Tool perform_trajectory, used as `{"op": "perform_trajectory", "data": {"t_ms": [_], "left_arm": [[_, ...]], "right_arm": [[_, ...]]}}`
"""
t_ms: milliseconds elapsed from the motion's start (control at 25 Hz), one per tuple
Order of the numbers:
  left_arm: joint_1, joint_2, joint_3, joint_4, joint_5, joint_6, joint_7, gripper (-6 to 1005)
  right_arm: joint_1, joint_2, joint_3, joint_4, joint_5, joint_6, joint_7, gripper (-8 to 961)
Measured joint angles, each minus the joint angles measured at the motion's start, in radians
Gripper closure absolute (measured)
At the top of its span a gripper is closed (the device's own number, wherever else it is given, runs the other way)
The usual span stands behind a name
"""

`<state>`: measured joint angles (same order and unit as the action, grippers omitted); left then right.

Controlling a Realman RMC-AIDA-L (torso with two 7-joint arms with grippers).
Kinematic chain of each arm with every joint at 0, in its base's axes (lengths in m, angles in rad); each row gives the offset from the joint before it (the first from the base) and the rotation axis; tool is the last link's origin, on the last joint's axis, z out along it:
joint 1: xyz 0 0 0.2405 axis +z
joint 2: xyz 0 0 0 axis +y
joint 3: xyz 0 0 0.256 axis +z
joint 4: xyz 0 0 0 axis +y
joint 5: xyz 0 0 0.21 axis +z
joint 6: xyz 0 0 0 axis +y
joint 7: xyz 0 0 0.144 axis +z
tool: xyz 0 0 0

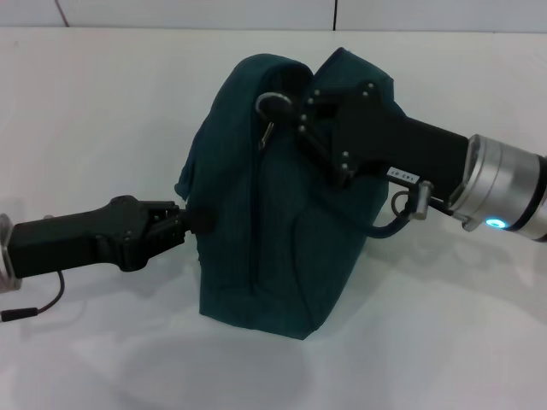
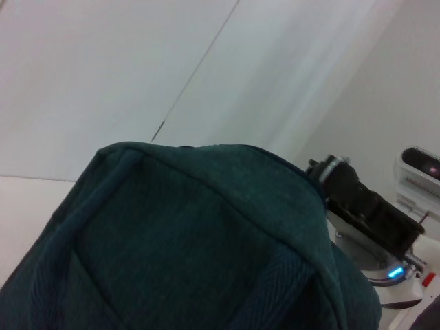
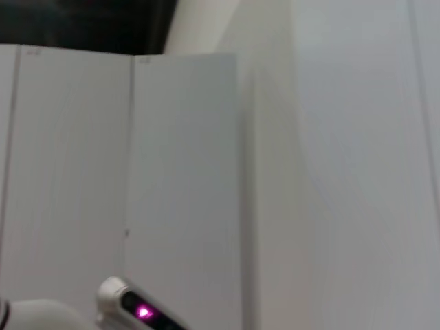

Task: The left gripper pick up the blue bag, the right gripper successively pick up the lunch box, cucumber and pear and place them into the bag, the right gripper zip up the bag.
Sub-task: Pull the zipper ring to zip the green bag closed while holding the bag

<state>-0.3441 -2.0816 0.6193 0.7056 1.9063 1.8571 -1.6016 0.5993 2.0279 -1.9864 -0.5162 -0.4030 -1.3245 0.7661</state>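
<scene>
The blue bag [image 1: 282,231] stands upright on the white table [image 1: 444,342] with its top closed. It also fills the lower part of the left wrist view [image 2: 185,240]. My left gripper [image 1: 186,219] reaches in from the left and is shut on the fabric at the bag's left side. My right gripper [image 1: 296,113] comes in from the right at the bag's top, shut on the metal zip-pull ring [image 1: 272,104]. It also shows in the left wrist view [image 2: 328,172] behind the bag's top edge. The lunch box, cucumber and pear are out of view.
The left arm's thin cable [image 1: 47,303] lies on the table at the front left. A pale panelled wall [image 1: 256,13] runs behind the table. The right wrist view shows only wall panels [image 3: 185,172] and a white device with a pink light [image 3: 141,313].
</scene>
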Motion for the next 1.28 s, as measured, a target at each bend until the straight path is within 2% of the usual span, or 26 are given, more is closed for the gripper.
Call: {"op": "perform_trajectory", "data": {"t_ms": [440,840,1000,1280], "left_arm": [[0.002,0.002,0.000,0.000,0.004,0.015,0.001,945],[0.016,0.006,-0.001,0.000,0.004,0.041,0.035,946],[0.021,0.007,-0.031,0.000,-0.002,0.039,0.036,945],[0.027,0.008,-0.135,0.000,-0.006,0.029,0.036,945]], "right_arm": [[-0.014,-0.003,0.014,0.009,0.027,-0.012,0.004,950],[-0.021,-0.011,0.106,0.014,0.026,-0.010,0.004,950],[-0.023,-0.010,0.117,0.033,0.027,0.001,0.004,950],[-0.034,-0.005,0.166,0.103,0.033,0.010,0.003,950]]}}
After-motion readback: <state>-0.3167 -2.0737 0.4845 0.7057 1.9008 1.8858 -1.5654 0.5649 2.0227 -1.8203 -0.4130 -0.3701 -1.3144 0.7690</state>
